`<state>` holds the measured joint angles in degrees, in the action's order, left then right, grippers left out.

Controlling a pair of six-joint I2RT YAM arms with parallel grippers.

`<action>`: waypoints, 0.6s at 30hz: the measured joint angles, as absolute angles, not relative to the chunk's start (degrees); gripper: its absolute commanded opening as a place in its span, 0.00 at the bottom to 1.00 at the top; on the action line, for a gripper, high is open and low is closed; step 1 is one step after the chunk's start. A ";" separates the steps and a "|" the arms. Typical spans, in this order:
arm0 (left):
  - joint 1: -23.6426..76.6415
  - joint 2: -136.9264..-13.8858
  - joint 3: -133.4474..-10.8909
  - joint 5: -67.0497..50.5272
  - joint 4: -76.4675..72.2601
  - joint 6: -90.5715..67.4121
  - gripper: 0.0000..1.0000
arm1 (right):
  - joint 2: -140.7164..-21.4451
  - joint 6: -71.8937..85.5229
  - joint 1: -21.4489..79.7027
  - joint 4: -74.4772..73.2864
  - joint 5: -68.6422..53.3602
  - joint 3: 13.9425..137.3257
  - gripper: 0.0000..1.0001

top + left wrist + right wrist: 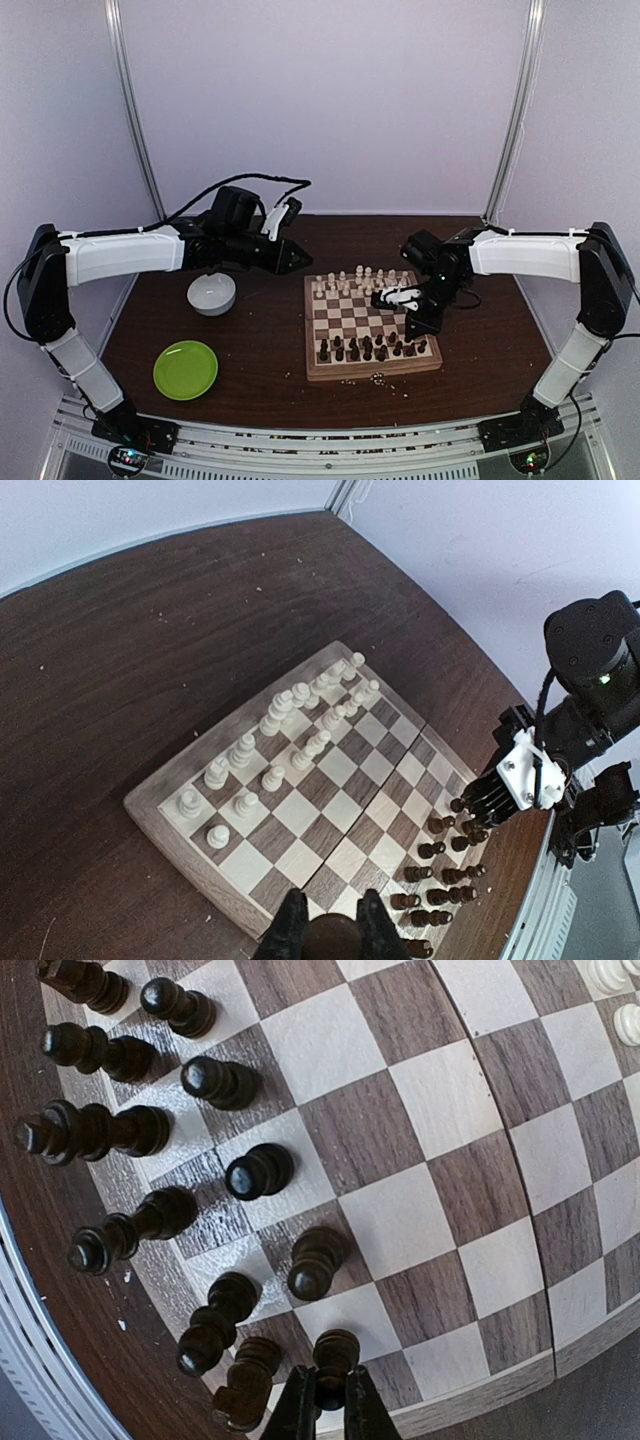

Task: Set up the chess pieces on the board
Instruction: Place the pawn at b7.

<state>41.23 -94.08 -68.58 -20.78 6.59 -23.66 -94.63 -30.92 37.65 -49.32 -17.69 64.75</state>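
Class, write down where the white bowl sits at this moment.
In the top view, the white bowl sits on the left half of the table, left of the board and just beyond the far side of the green plate.

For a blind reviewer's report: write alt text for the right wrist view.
The right end effector, at the bottom edge, is closed on a dark piece by a corner of the board. Other dark pieces stand in two uneven rows to the left, and cream pieces peek in at top right.

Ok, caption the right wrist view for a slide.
Right gripper closed on a dark chess piece at the board's edge.
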 measured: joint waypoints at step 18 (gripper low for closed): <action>41.23 -94.08 -68.12 -20.78 11.73 -22.87 0.03 | -96.44 -30.52 38.89 -48.40 -17.54 64.77 0.26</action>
<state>41.23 -94.08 -68.12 -20.78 11.73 -22.87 -96.44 -30.52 38.89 -48.40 -17.54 64.77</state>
